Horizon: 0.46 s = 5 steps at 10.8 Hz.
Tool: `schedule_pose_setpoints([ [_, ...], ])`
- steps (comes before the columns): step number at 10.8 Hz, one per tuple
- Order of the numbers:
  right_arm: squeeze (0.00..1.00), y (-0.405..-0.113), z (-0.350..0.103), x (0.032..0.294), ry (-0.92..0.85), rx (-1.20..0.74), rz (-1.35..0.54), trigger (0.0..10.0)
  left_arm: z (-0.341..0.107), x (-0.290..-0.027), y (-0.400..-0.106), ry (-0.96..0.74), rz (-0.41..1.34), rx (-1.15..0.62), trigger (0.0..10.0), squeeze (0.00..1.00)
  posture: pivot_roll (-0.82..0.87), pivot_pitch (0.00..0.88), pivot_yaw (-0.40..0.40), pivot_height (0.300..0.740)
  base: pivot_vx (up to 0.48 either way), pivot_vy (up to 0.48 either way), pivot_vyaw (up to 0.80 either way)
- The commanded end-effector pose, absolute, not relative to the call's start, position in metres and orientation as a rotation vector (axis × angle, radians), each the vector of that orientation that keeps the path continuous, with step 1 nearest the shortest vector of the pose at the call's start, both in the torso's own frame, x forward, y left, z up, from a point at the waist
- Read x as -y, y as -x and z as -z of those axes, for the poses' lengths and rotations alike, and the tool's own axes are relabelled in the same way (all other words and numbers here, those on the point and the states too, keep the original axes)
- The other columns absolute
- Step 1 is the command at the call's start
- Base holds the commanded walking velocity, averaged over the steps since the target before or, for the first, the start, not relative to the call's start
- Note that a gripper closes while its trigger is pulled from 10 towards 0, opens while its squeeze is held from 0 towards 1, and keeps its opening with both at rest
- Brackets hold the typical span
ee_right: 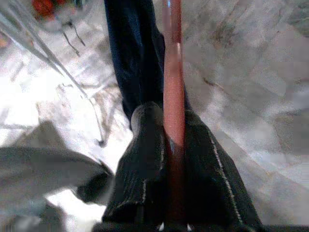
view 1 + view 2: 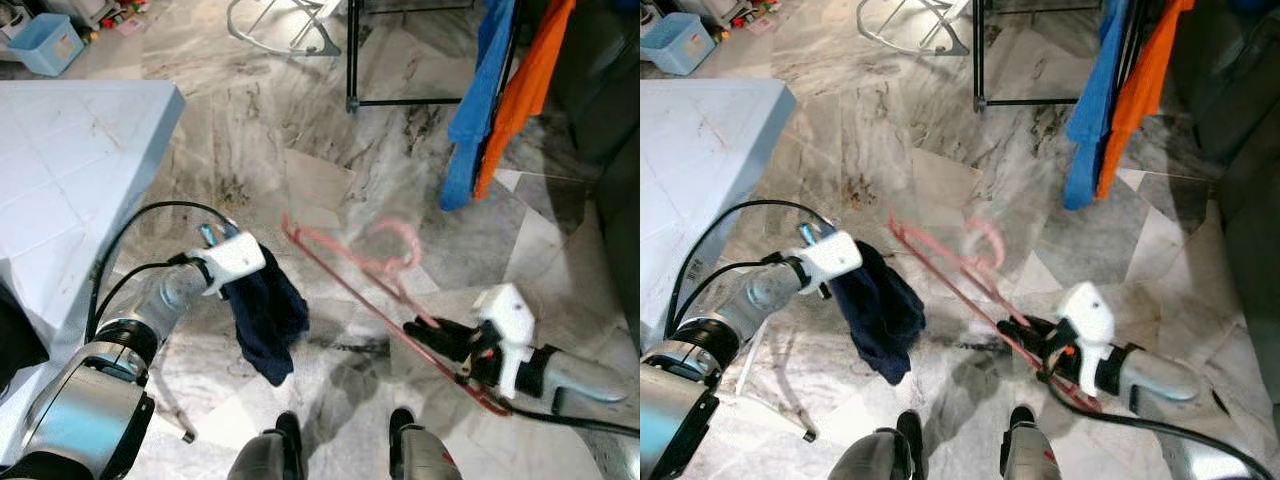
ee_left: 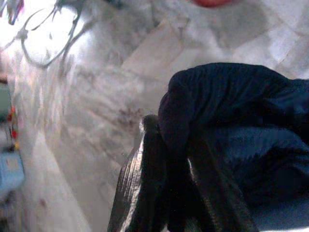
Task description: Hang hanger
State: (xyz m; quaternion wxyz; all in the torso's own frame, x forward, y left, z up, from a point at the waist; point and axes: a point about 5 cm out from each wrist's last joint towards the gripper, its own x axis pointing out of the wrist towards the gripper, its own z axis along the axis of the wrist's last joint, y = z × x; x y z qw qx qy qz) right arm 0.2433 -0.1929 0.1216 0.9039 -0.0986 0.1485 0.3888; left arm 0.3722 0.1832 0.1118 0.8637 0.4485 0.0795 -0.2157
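Down in the head views, the right gripper (image 2: 425, 332) is clamped on a thin pink wire hanger (image 2: 352, 266) over grey marble floor (image 2: 250, 120). The left gripper (image 2: 232, 285) pinches a dark blue cloth (image 2: 266, 316). A white tiled counter (image 2: 70, 170) edges the left; blue and orange clothes (image 2: 500, 90) hang on a black rack (image 2: 352, 60) ahead.

The left wrist view shows black fingers (image 3: 145, 193) squeezing the cloth. The right wrist view shows the hanger between closed fingers (image 1: 145, 164).

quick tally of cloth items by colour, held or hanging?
Dark navy garment, held by the left gripper: 1
Blue garment, hanging on the rack: 1
Orange garment, hanging beside it: 1
Total: 3
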Motion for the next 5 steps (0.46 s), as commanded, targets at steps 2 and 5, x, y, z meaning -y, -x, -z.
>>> schedule_pose_setpoints([
  [2, 0.0, -0.263, -0.105, 0.195, 0.411, -0.271, -0.604, 10.0, -0.108, -0.193, -0.374, -0.652, 0.253, -0.237, 10.0, 0.0, -0.19, 0.3, 0.144, 0.74, 0.0, 0.0, 0.0],
  [5, 0.0, -0.267, -0.107, 0.178, 0.353, -0.215, -0.65, 10.0, -0.1, -0.182, -0.372, -0.483, 0.259, -0.261, 10.0, 0.0, -0.17, 0.295, 0.137, 0.74, 0.0, 0.0, 0.0],
])
